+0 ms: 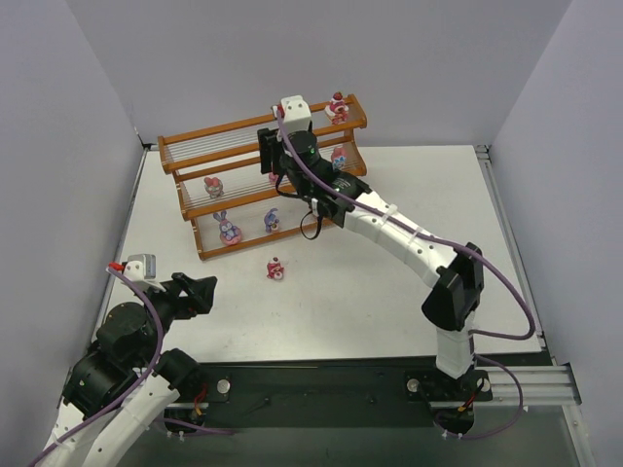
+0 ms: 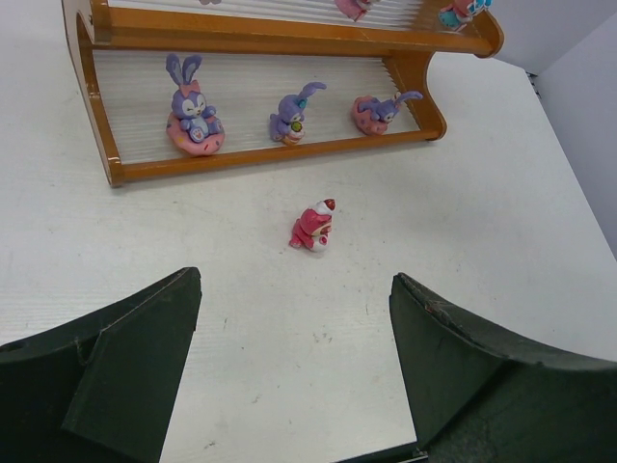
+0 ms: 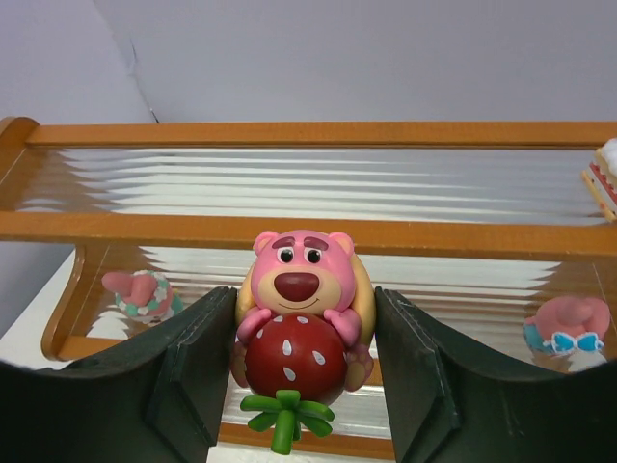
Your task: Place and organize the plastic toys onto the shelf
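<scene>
The shelf (image 1: 255, 131) stands at the back of the table. My right gripper (image 3: 304, 301) is shut on a pink bear toy hugging a red strawberry (image 3: 299, 289) and holds it in front of the shelf's middle tier (image 3: 308, 231). In the top view this gripper (image 1: 275, 165) is at the shelf's middle. A red toy (image 1: 276, 269) lies on the table in front of the shelf. In the left wrist view it (image 2: 313, 228) lies ahead of my left gripper (image 2: 296, 289), which is open, empty and well short of it.
Toys stand on the shelf: one on the top tier (image 1: 338, 107), three on the middle tier (image 1: 213, 186) (image 1: 339, 156), and purple bunnies on the bottom tier (image 2: 193, 111) (image 2: 292, 114) (image 2: 381, 108). Grey walls enclose the table.
</scene>
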Tool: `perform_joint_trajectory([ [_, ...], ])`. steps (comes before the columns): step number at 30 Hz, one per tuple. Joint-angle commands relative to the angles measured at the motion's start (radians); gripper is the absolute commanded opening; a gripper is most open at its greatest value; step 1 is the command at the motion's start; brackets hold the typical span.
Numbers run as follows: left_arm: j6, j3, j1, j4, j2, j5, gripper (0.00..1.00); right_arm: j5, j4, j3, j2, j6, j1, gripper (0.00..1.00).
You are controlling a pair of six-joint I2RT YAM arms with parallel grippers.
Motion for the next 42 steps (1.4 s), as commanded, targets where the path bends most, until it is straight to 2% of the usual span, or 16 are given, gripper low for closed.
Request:
perform_joint_trajectory([
  [1,0.009,-0.002,-0.004,0.035,0.007,0.01,0.89,-0.05,0.01,0.146,0.072,-0.03,-0.035,0.01],
  [10,0.007,-0.002,-0.006,0.033,0.004,0.01,0.89,-0.075,0.07,0.246,0.18,-0.049,-0.085,0.02],
  [21,0.007,-0.002,-0.006,0.031,0.001,0.006,0.89,-0.072,0.163,0.278,0.235,-0.086,-0.101,0.05],
  [42,0.007,0.0,-0.006,0.028,0.0,0.003,0.89,-0.115,0.11,0.396,0.342,-0.035,-0.144,0.24],
])
